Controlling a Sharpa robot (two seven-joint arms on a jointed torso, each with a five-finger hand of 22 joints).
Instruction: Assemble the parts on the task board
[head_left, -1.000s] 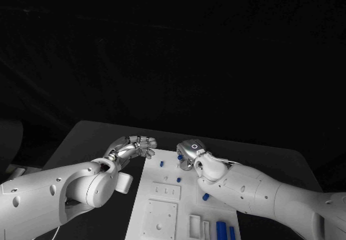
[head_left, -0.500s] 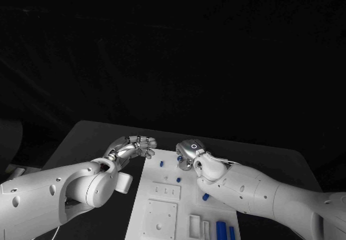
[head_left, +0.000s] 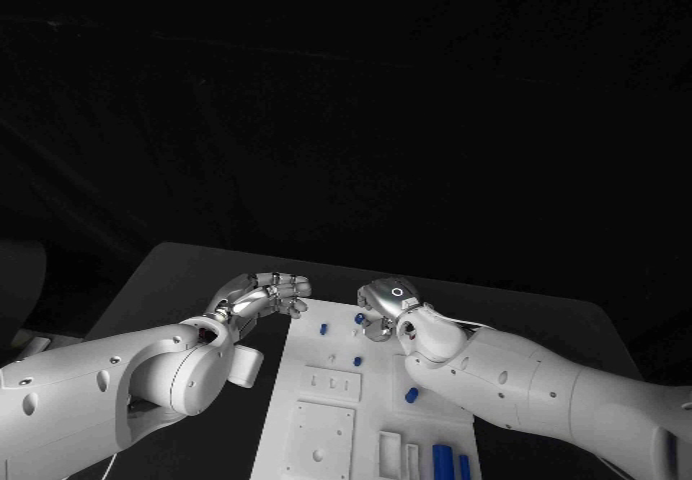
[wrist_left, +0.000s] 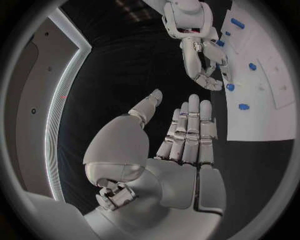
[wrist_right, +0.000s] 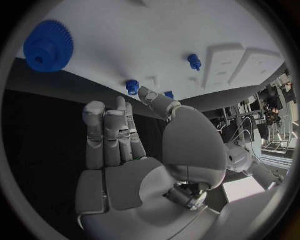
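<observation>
The white task board (head_left: 325, 420) lies lengthwise on the black table. Small blue parts stand near its far end: one (head_left: 322, 327) by the left edge, one (head_left: 359, 319) beside my right hand (head_left: 385, 305), and another (head_left: 358, 360) nearer me. My right hand (wrist_right: 119, 140) hovers over the board's far right edge, fingers curled, holding nothing; its thumb reaches toward a blue peg (wrist_right: 132, 86). A blue gear (wrist_right: 49, 46) lies flat on the board (wrist_right: 137, 30). My left hand (head_left: 267, 293) floats off the far left corner, and its fingers (wrist_left: 187, 130) are extended and empty.
More blue parts sit at the board's near end: a stud (head_left: 411, 395) and two upright bars (head_left: 443, 462). Raised white blocks with recesses (head_left: 332, 381) take up the board's middle. Bare black table (head_left: 173, 280) runs along the board's left side.
My right hand has risen slightly. The left hand has barely moved.
</observation>
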